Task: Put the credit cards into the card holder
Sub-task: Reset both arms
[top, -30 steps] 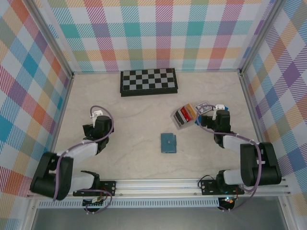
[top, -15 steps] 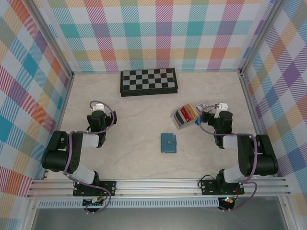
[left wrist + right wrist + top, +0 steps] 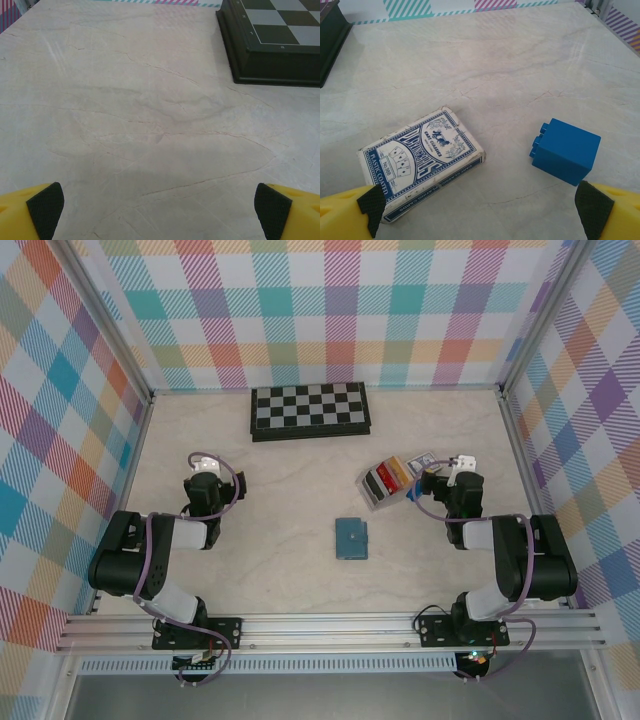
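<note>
Left claw [image 3: 160, 212] and right claw [image 3: 480, 207] both spread wide, empty.
Teal card holder [image 3: 351, 538] lies flat mid-tabletop [image 3: 280, 500] between the arms; credit cards [image 3: 388, 477] sit in grey box [image 3: 371, 501] beyond, near right claw; chessboard [image 3: 310, 410] farthest.

We record a pale, marble-patterned desk [image 3: 290, 480]. At its far edge, centrally, lies a black chessboard [image 3: 310, 410]. The teal card holder [image 3: 351, 538] lies closed and flat near the centre. Right of centre and farther back sits a grey open box [image 3: 370, 498]. On the right, a pack of playing cards [image 3: 422, 162] and a blue block [image 3: 565, 150] lie close together, not touching.
</note>
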Controlling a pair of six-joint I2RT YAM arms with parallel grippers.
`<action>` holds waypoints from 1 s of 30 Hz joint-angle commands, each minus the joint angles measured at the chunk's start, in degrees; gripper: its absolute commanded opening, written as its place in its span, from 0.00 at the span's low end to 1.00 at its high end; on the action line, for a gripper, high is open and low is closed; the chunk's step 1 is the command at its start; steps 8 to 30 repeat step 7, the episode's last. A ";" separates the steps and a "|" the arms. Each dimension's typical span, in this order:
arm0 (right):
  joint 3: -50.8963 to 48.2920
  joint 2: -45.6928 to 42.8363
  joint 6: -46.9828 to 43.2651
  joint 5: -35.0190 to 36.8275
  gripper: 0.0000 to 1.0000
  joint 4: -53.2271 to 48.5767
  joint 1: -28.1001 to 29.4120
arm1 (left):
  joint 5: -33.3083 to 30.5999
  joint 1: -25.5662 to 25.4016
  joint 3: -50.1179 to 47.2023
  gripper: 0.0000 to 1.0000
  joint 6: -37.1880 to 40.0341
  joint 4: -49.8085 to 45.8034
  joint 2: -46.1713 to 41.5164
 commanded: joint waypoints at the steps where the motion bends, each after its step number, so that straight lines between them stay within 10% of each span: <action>1: 1.66 0.42 0.07 0.75 1.00 1.14 0.61 | 0.50 0.75 -0.52 1.00 0.02 2.27 0.05; 30: 1.66 0.43 0.03 0.65 1.00 1.20 0.60 | 0.57 0.74 -0.49 1.00 0.04 2.19 0.07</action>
